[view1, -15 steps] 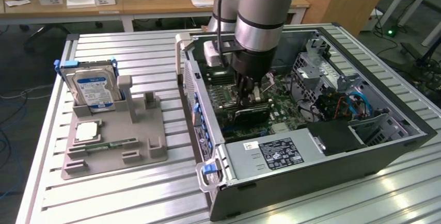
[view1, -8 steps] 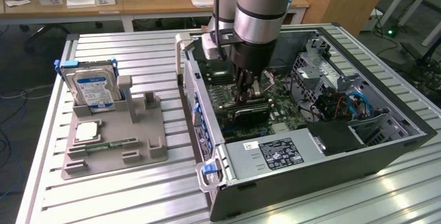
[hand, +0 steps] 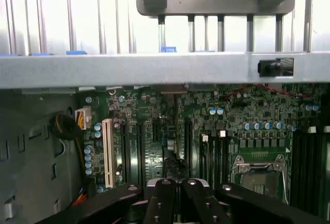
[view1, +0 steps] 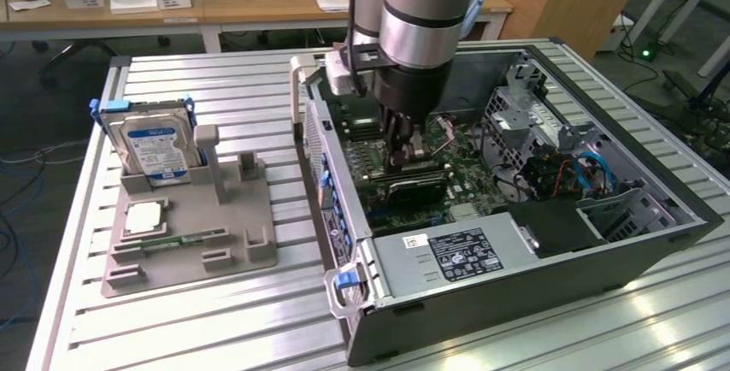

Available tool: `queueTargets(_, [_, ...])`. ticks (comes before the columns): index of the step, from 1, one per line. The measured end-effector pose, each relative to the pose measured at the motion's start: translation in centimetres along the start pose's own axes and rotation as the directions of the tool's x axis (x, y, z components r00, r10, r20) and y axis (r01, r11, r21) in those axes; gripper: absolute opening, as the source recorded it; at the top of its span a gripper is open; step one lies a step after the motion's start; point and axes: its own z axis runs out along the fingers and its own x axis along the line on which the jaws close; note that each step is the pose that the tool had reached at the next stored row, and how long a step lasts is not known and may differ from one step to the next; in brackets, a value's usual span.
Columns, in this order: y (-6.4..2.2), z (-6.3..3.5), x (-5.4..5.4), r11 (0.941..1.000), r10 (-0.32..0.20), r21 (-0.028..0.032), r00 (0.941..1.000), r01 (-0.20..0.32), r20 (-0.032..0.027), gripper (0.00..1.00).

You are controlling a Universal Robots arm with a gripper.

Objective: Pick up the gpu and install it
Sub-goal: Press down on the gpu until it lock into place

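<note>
Gripper sits low over the motherboard, jaws closed. The gpu appears seated beneath; press squarely.

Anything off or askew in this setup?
Nothing stands out. The blue-labelled silver hard drive stands in the grey plastic holder; the shut hand hangs over the green motherboard inside the open grey computer case.

Even, bright room light

Glare whitens the ribbed table at lower right; the case interior sits dim, slightly soft.
</note>
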Motion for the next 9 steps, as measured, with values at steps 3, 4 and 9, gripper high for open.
queueTargets(3, [0.24,-0.16,0.01,1.0,0.0,-0.0009,1.0,0.0,-0.0002,0.1])
queueTargets(4, [0.25,-0.19,0.01,1.0,0.0,-0.002,1.0,0.0,-0.0002,0.1])
queueTargets(9, [0.25,-0.23,0.01,0.9991,0.001,-0.0421,1.0,-0.001,-0.0019,0.1])
